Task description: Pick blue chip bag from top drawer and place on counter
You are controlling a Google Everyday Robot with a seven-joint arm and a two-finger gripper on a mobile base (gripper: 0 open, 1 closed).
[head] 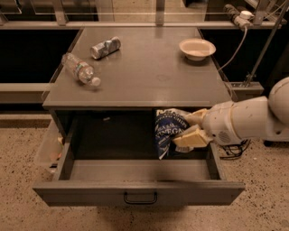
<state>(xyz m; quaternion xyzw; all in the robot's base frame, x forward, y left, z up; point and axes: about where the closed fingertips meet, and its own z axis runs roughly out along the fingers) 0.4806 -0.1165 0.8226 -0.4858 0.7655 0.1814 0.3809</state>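
The blue chip bag point(167, 131) is dark blue with white lettering and hangs upright in my gripper point(190, 128). The gripper is shut on the bag's right side, with one tan finger point(188, 138) below and one above. It holds the bag over the right half of the open top drawer point(135, 171), with the bag's top at the level of the counter's front edge. The drawer is pulled fully out, its dark handle point(140, 198) centred on the front panel. The counter point(149, 67) is the flat grey-brown top just behind the bag. My white arm point(248, 119) comes in from the right.
On the counter lie a clear plastic bottle point(80, 69) at the left, a crushed silver can point(105, 47) at the back left and a white bowl point(197, 48) at the back right. A cable and power strip point(238, 12) hang at the far right.
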